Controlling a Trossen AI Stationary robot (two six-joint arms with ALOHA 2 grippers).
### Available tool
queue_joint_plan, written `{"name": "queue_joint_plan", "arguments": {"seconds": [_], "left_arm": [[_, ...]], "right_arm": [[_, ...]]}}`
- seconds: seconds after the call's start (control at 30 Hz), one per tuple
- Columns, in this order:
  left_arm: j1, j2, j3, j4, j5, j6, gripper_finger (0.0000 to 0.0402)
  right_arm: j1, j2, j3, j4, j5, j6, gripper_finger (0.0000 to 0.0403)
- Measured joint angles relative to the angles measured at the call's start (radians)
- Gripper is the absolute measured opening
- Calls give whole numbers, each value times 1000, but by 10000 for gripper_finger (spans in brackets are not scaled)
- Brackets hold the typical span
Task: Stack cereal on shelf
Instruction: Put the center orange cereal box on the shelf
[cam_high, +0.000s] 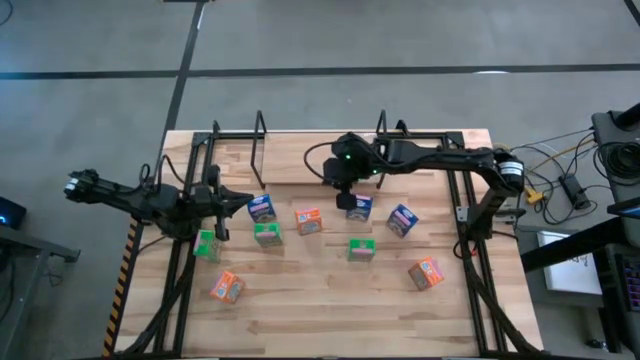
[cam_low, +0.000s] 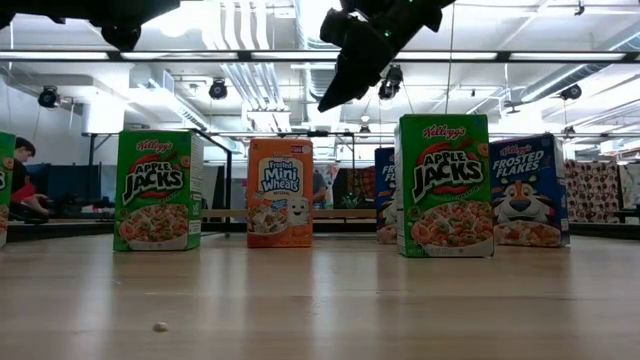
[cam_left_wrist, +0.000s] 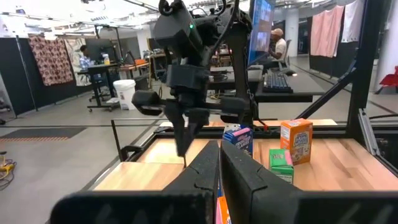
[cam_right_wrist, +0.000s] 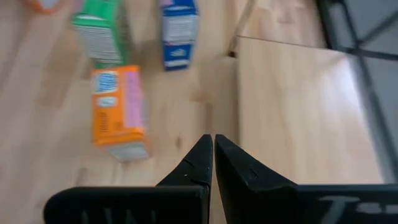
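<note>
Several small cereal boxes stand upright on the wooden table: blue ones (cam_high: 261, 208) (cam_high: 402, 219), green ones (cam_high: 267, 234) (cam_high: 361, 249), orange ones (cam_high: 308, 221) (cam_high: 427, 272). The shelf (cam_high: 260, 135), a wooden board with thin black rods at its ends, stands at the table's far edge. My right gripper (cam_high: 343, 192) hangs shut above the table's middle, slanting down, clear of the boxes (cam_low: 335, 95). In its wrist view the shut fingers (cam_right_wrist: 212, 146) point past an orange box (cam_right_wrist: 118, 112). My left gripper (cam_high: 228, 197) is shut and level at the table's left side (cam_left_wrist: 219, 163), holding nothing.
More boxes stand near the table's front: two orange ones. Black frame posts (cam_high: 470, 215) run along both table sides. Bare wood lies between the middle boxes and the shelf. People sit at desks in the room beyond (cam_left_wrist: 278, 43).
</note>
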Motion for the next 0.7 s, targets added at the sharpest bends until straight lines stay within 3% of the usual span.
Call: {"name": "queue_joint_plan", "arguments": {"seconds": [0.17,0.5,0.7], "left_arm": [[0,0,0,0,0,0,0],[0,1,10,3,0,-8,0],[0,3,9,3,0,-9,0]], "right_arm": [[8,10,20,2,-85,9,10],[72,11,-16,39,-82,23,64],[169,11,-133,282,7,-22,58]]}}
